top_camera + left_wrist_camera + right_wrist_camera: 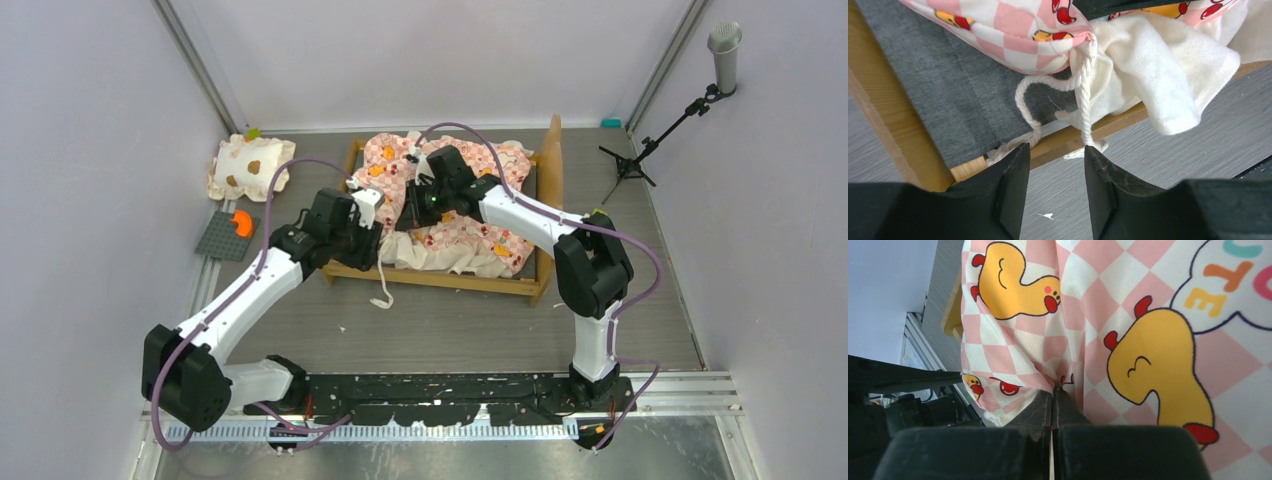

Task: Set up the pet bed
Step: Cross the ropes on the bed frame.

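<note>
Bed (553,165) at the table's (450,330) far middle, mattress (470,235) crumpled on it.
The right gripper (1054,392), pressed together, pinches the pink mattress near the letters "TE". The left gripper (1057,150) is spread at the bed's near corner, where a white cord (1082,95) hangs over the edge.

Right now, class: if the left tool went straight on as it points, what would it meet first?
Probably the white cord hanging over the pet bed's wooden rail, then the rail itself; the left tool stands open just short of both, though depth is unclear.
</note>
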Controlling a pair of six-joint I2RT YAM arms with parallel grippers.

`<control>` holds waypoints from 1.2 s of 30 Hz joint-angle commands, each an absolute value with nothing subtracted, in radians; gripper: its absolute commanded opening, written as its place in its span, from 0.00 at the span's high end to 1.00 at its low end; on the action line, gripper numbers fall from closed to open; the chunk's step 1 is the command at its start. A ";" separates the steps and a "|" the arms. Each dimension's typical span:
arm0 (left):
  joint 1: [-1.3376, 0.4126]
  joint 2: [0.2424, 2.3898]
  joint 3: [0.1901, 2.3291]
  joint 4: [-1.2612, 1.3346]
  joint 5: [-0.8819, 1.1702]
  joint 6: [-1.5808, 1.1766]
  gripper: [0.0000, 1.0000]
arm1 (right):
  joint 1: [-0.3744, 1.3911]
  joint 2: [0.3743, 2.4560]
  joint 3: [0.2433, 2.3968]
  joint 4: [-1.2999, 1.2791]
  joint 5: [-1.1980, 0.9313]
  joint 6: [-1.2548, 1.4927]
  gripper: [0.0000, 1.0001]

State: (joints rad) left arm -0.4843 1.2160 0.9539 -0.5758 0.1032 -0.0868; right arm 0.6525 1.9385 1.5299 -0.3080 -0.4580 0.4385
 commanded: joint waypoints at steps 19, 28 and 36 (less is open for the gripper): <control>-0.324 1.322 1.278 -1.115 0.570 0.895 0.58 | 0.659 1.957 1.578 -0.355 -0.521 0.386 0.99; -0.267 1.515 1.346 -1.208 0.605 1.055 0.59 | 0.661 1.965 1.589 -0.367 -0.525 0.380 0.99; -0.264 1.560 1.305 -1.157 0.591 1.051 0.59 | 0.660 1.964 1.590 -0.375 -0.520 0.367 0.99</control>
State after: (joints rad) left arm -0.2676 1.5734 1.3128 -1.1709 0.5690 1.0256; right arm 0.6552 1.9591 1.5501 -0.3576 -0.5117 0.3889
